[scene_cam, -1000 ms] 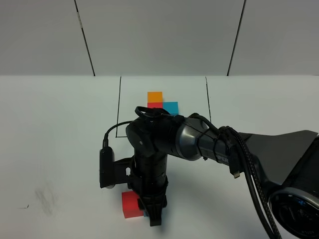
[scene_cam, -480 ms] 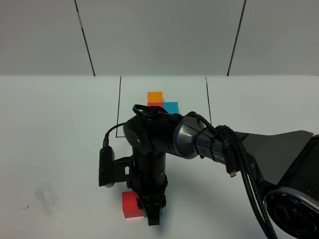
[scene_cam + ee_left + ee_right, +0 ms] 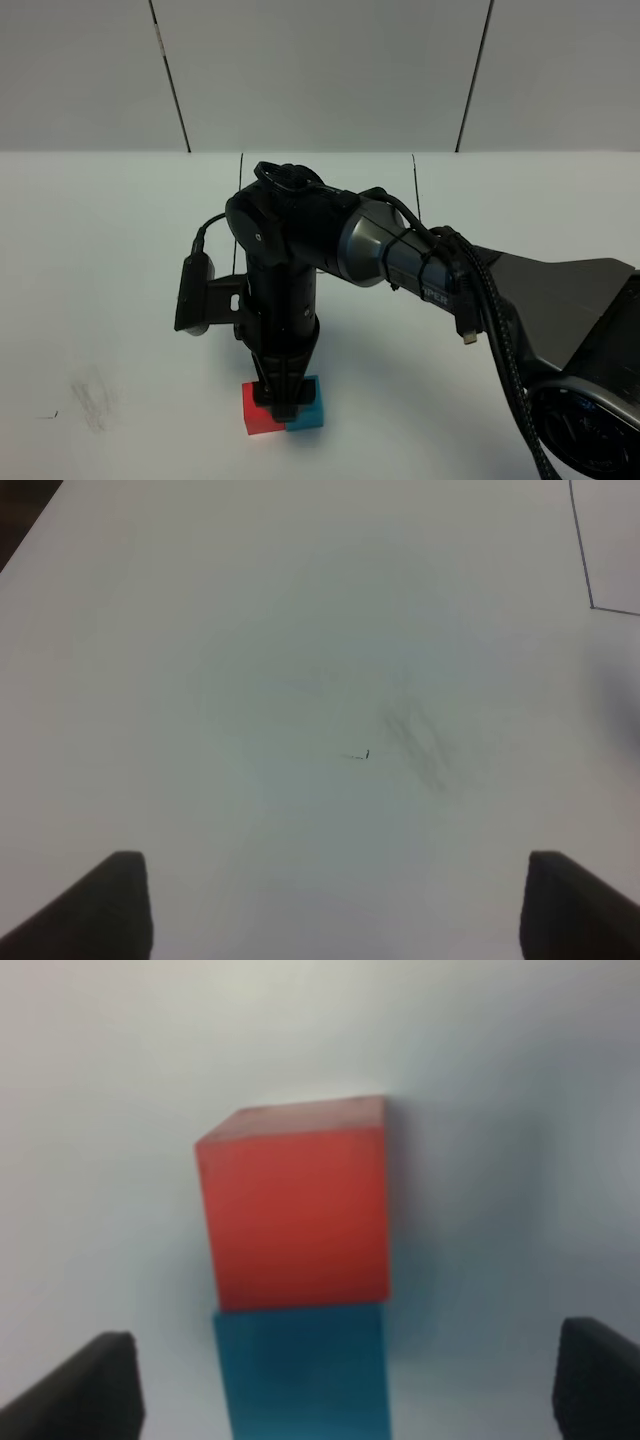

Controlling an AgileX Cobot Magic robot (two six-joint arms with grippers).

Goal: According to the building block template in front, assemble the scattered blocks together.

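Scattered blocks show only in part: a red cube (image 3: 260, 412) and a cyan cube (image 3: 308, 408) sit side by side, faces touching, on the white surface (image 3: 120, 300) close to its near edge and a little left of its middle. In the high view the right arm reaches across and stands almost upright over the pair. The right tool (image 3: 284, 405) points down at the seam between the two cubes. Its tip hides that seam, so it may be resting on their tops or hanging just above them; this view does not settle it. Thin black drawn lines (image 3: 241, 190) run toward the far edge behind the arm, which covers whatever lies between them. A faint grey smudge (image 3: 90, 395) marks the surface toward the near left corner.

The left wrist view shows the left tool (image 3: 335, 910) spread wide, its two dark fingers (image 3: 115, 905) far apart with only bare surface between them. The same smudge and a corner of the drawn line (image 3: 592, 606) are visible.

The right wrist view looks straight down on the red cube and the cyan cube, which are pressed together with no gap. The right tool's fingers (image 3: 95, 1385) stand wide to either side, well clear of both cubes and gripping nothing.
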